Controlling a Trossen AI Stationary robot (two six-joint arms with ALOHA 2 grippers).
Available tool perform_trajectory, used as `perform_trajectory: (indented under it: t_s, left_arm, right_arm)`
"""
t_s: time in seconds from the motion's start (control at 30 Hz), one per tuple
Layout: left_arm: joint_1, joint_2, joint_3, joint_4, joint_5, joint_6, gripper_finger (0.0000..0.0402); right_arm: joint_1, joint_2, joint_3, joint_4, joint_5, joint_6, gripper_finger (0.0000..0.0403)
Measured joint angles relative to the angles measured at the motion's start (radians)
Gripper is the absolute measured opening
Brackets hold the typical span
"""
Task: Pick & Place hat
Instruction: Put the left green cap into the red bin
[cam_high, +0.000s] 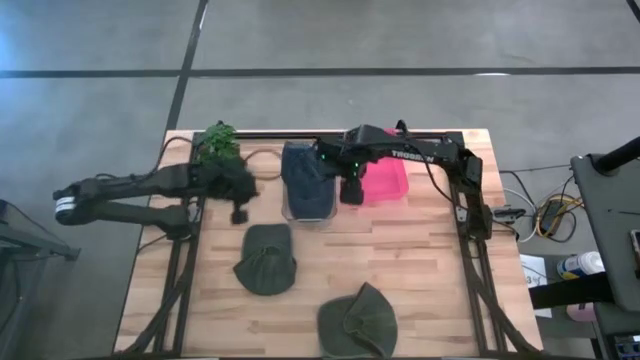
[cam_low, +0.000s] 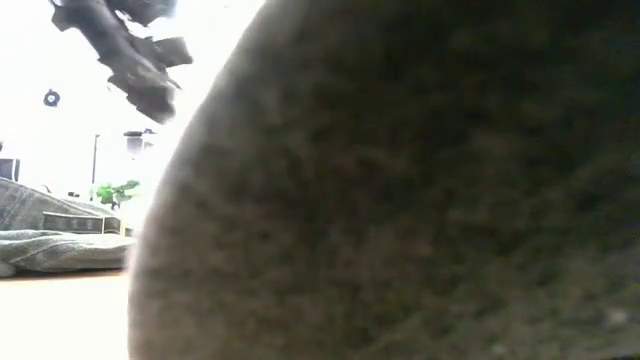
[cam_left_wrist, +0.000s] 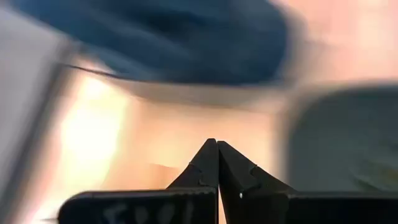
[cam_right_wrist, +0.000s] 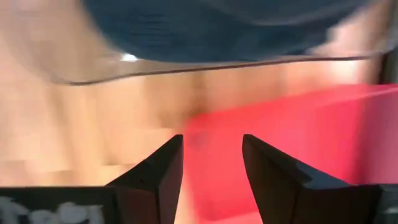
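Observation:
A blue hat lies in a clear container at the far middle of the table, and it also shows in the right wrist view. Two green hats rest on the wood, one at mid-table and one at the near edge; the near one fills the low view. My left gripper hovers shut just left of the container, with the mid-table green hat close by. My right gripper is open between the blue hat and a pink bin.
A small green plant stands at the far left corner behind my left arm. The pink bin sits right of the clear container. Bare wood stretches along the table's right side. Cables and equipment lie off the right edge.

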Motion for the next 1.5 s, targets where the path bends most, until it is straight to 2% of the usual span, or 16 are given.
perform_trajectory:
  t_s: [0.07,0.13,0.23,0.33,0.4,0.5,0.6,0.67,0.8,1.1,1.33,1.5]
  left_arm:
    - [-0.049,-0.037,0.001,-0.080,0.074,-0.043,0.0000]
    - [-0.112,-0.054,0.000,-0.141,0.095,-0.098,0.0000]
    - [-0.214,-0.045,-0.003,-0.187,0.097,-0.146,0.0000]
    - [-0.298,-0.012,-0.001,-0.189,0.077,-0.195,0.0000]
    - [-0.329,0.026,0.002,-0.203,0.052,-0.296,0.0000]
    - [-0.338,0.102,0.003,-0.230,0.067,-0.582,0.0000]
    - [-0.342,0.186,0.003,-0.256,0.139,-0.832,0.0000]
    - [-0.362,0.236,0.001,-0.291,0.153,-0.912,0.0000]
    - [-0.402,0.300,0.000,-0.303,0.098,-0.989,0.0000]
    - [-0.440,0.320,0.000,-0.189,0.101,-1.129,0.0000]
    - [-0.495,0.361,-0.013,0.049,0.141,-1.201,0.0000]
    - [-0.556,0.488,-0.017,0.265,0.175,-1.217,0.0000]
  right_arm:
    - [0.035,-0.005,-0.006,-0.002,-0.047,0.056,0.0162]
    - [0.071,-0.006,-0.014,0.001,-0.083,0.115,0.0162]
    - [0.126,-0.006,-0.044,0.040,-0.145,0.216,0.0162]
    - [0.172,-0.006,-0.086,0.104,-0.256,0.341,0.0162]
    - [0.201,-0.006,-0.122,0.160,-0.310,0.411,0.0162]
    - [0.245,-0.006,-0.174,0.207,-0.314,0.487,0.0162]
    - [0.281,-0.006,-0.228,0.258,-0.315,0.574,0.0162]
    - [0.300,-0.006,-0.265,0.297,-0.315,0.625,0.0162]
    - [0.332,-0.006,-0.323,0.420,-0.315,0.707,0.0162]
    - [0.365,-0.006,-0.368,0.587,-0.298,0.868,0.0162]
    - [0.396,-0.015,-0.372,0.460,-0.242,0.862,0.0162]
    - [0.418,-0.063,-0.440,0.420,-0.244,0.907,0.0162]
